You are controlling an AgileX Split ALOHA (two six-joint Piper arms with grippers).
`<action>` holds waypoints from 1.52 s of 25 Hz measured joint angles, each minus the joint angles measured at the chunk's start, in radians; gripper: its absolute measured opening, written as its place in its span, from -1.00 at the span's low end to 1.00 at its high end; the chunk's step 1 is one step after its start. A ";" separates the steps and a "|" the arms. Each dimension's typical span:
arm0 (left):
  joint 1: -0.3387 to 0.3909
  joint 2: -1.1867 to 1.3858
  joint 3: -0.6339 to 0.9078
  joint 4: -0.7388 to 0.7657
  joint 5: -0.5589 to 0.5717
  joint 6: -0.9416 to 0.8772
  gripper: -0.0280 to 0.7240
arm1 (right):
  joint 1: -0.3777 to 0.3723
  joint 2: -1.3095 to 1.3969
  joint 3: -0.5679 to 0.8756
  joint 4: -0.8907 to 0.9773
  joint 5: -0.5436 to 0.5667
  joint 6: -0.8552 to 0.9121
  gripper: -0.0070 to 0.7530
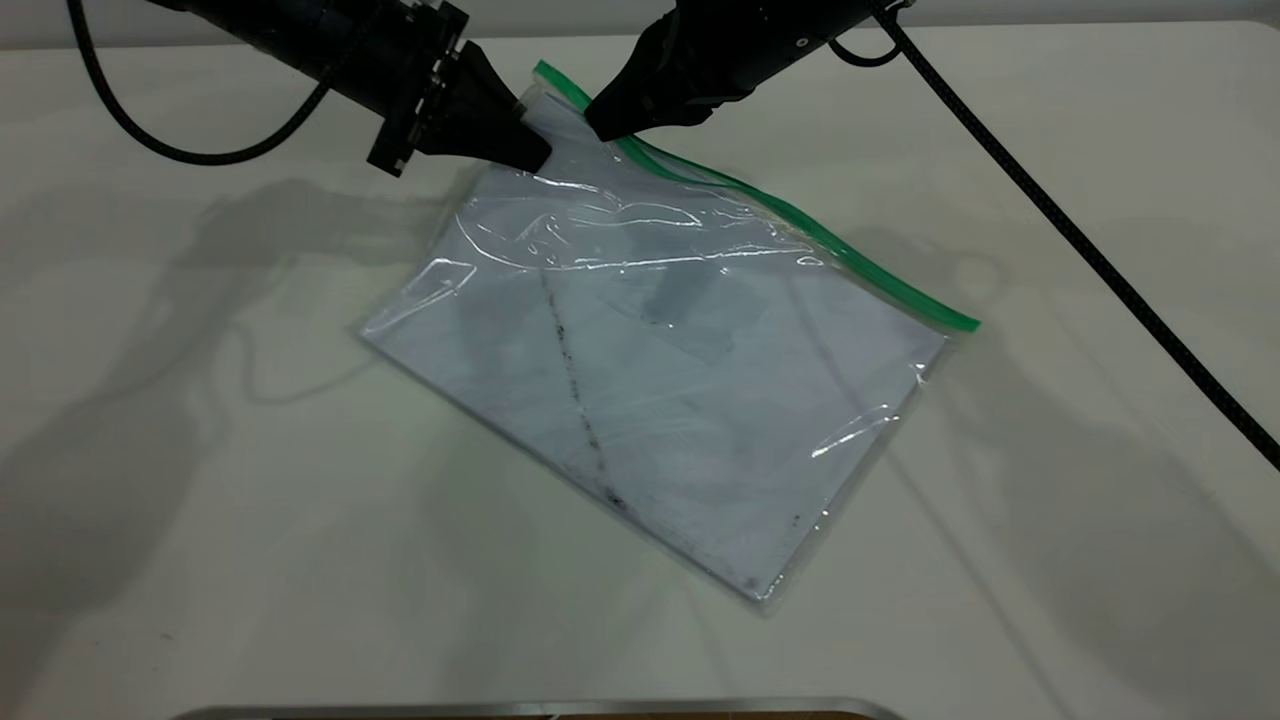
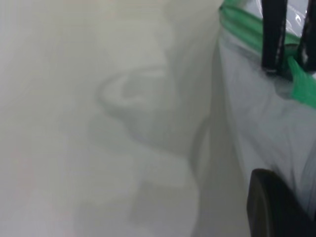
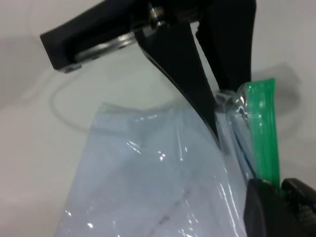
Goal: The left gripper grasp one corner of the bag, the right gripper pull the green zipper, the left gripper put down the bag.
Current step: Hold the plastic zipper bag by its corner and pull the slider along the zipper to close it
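In the upper left of the exterior view, the left gripper (image 1: 535,150) reaches in from the frame's top edge, its tapered fingers pressed together on the corner of the bag (image 1: 528,118), just below the near end of the green strip. The right wrist view confirms this: two black wedge fingers (image 3: 197,94) converge on the clear plastic beside the green end and pinch it. The hold appears meant to anchor that end, so the pouch does not slide when the slider is drawn along. The bag (image 1: 660,360) occupies the centre of the exterior view, its held corner lifted off the white table (image 1: 200,500) and the remainder lying flat, running down toward the lower right; the white paper (image 1: 560,400) with a dark diagonal streak shows inside. To the right of the pinch, at top centre, the right gripper (image 1: 603,126) points down onto the green zipper (image 1: 800,225) close to its upper end, just beside the left gripper. In the left wrist view two dark fingers stand either side of the green strip, seemingly closed on it; the slider tab itself is hidden. By judgement the pull along the strip toward the right edge is not yet done, and the bag is not yet put down.
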 joint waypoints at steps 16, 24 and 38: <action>0.064 0.001 0.000 -0.151 0.072 0.003 -0.78 | 0.003 -0.006 -0.008 -0.050 -0.085 -0.001 -0.89; 0.079 0.002 0.001 -0.181 0.074 0.004 -0.78 | 0.011 0.015 -0.011 -0.049 -0.144 -0.002 -0.89; 0.126 0.006 0.000 -0.260 0.079 0.004 -0.78 | -0.135 0.108 -0.008 -0.142 -0.115 0.132 -0.89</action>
